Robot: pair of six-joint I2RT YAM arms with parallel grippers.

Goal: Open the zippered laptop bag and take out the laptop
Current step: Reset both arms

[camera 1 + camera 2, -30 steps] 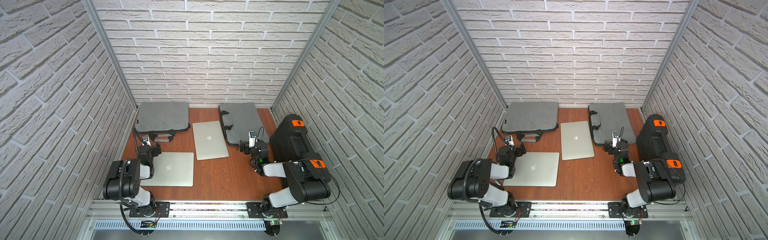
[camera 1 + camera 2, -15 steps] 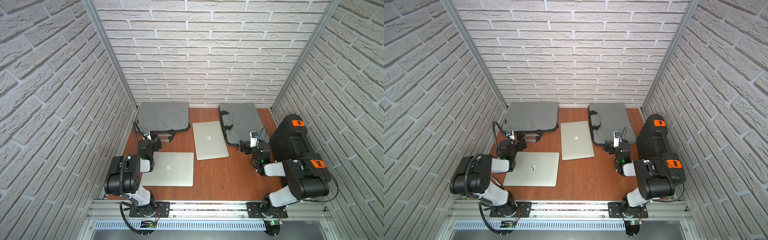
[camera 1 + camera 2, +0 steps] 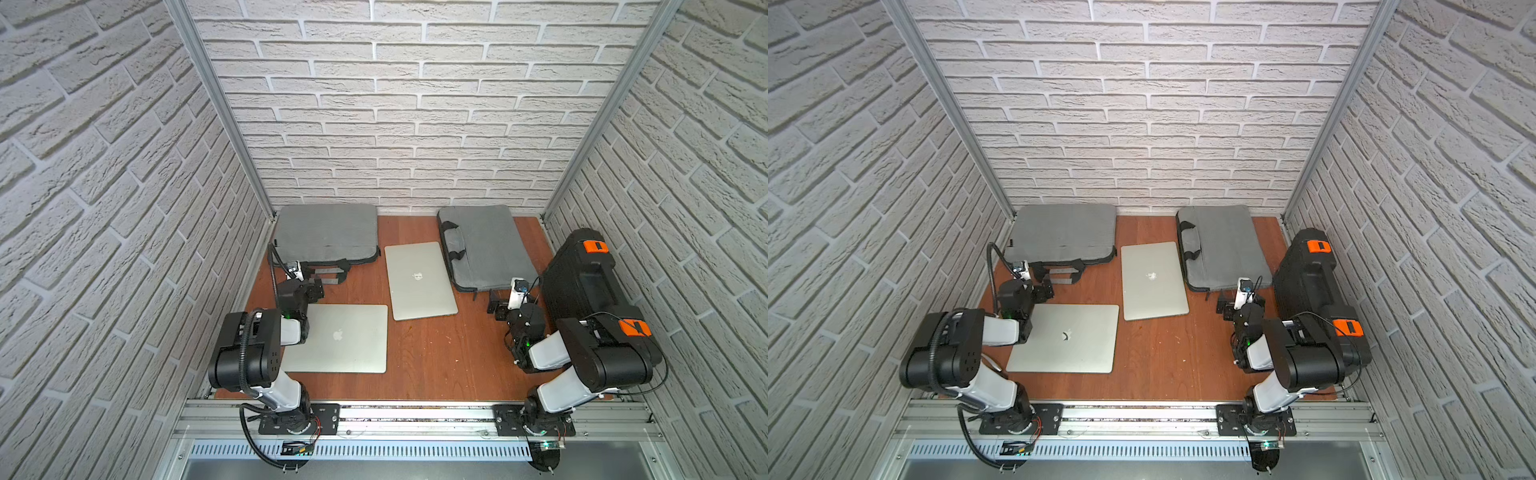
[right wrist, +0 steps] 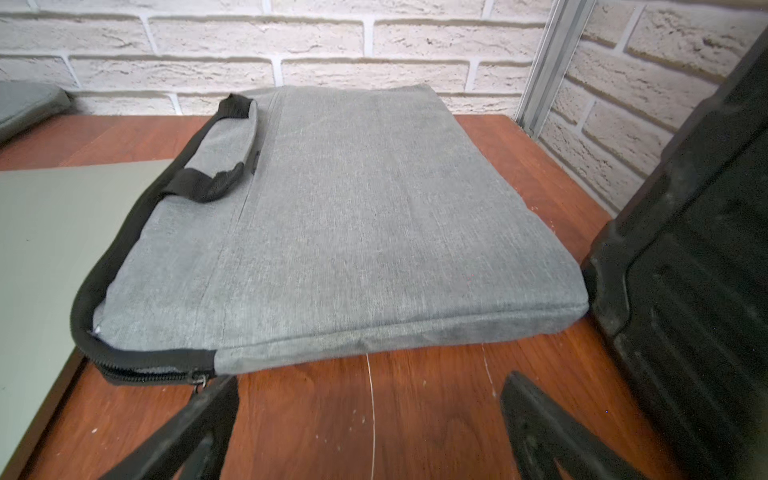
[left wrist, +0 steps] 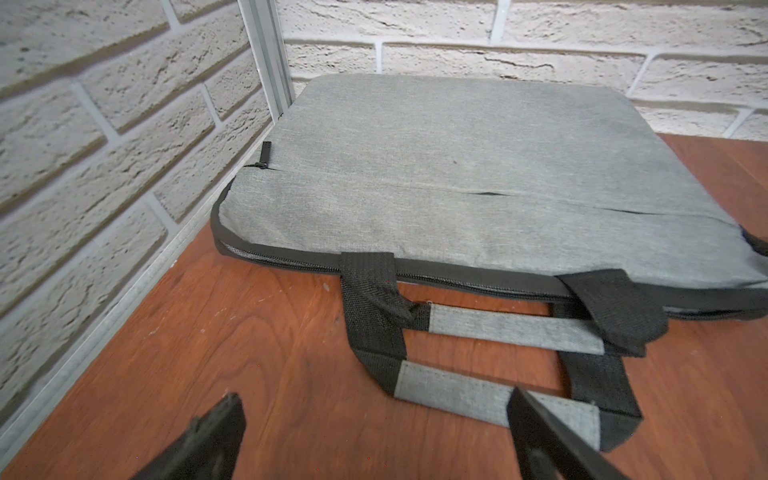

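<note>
Top views: upper-left bag [image 3: 328, 232], upper-right bag [image 3: 486, 245] apparently zipped; centre laptop [image 3: 417, 280], lower-left laptop [image 3: 338, 338] already out. Left gripper [image 5: 374, 397], right gripper [image 4: 370, 379] spread, empty. Unzipping, removal seemingly remaining.

Reddish-brown wooden tabletop [image 3: 432, 357]. Lying flat on it:
- grey fabric laptop bag with black handles [image 3: 328, 232], back corner, left arm's side
- second grey fabric bag [image 3: 486, 245], back, right arm's side
- closed silver laptop [image 3: 417, 280], just beside the second bag
- second silver laptop [image 3: 340, 338], nearer the front

Black hard plastic case with orange latches [image 3: 582, 274] at the right edge.
</note>
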